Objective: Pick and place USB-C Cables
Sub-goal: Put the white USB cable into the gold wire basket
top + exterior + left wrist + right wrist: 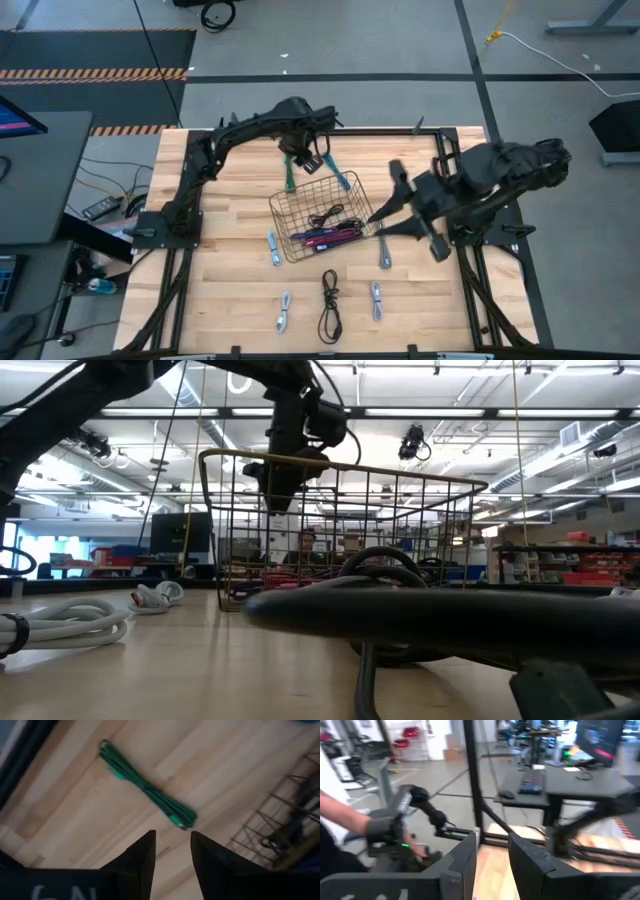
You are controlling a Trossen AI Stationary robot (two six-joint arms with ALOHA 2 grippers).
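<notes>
My left gripper [300, 158] hangs over the far side of the table [220, 290], just beyond the wire basket [285, 215]. Its two fingers [142, 857] stand a small way apart with nothing between them, and the green cable [145, 787] lies flat on the wood right ahead of the tips, stretched out as a long thin bundle. From above, that green cable [290, 172] sits close beside the basket's far corner, and a teal cable [343, 180] lies by the far rim on the other side.

My right gripper [390, 222] is near the basket's right side, fingers [465, 860] slightly parted and holding nothing; its camera looks out into the room, where a person's bare hand [382, 827] shows.

Inside the basket lie a black cable [325, 213] and purple and magenta cables [330, 236]. On the near part of the table rest several pale blue-grey cables [284, 311] and a long black one [329, 305]
</notes>
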